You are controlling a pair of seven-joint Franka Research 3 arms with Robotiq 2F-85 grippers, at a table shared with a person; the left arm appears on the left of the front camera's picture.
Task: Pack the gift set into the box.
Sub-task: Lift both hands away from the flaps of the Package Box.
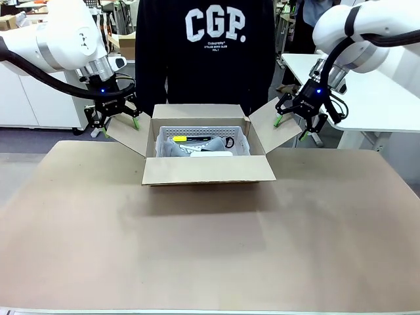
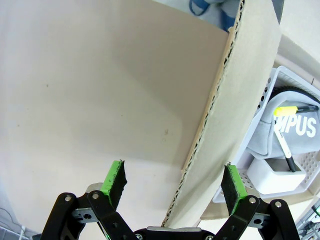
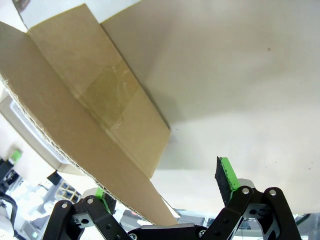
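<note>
Bench (image 1: 197,262): brown-covered, near half bare. The box (image 1: 209,172) sits at mid-width, toward the far edge, top open. Its near flap leans outward and its side flaps are splayed. Inside it, a white slotted basket (image 1: 244,141) holds a grey pouch (image 1: 172,149), a yellow-capped marker (image 1: 190,139) lying on the pouch, and a small white case (image 1: 211,155).

Left gripper (image 1: 120,129) is at the left flap (image 1: 128,139), fingers spread wide. In the left wrist view the flap's corrugated edge runs between the pads, nearer one of them — contact cannot be told.

Right gripper (image 1: 292,128) is at the right flap (image 1: 279,125), likewise wide — one finger partly hidden behind the cardboard.

A person in a black sweatshirt (image 1: 207,52) stands at the far edge, behind the box.
</note>
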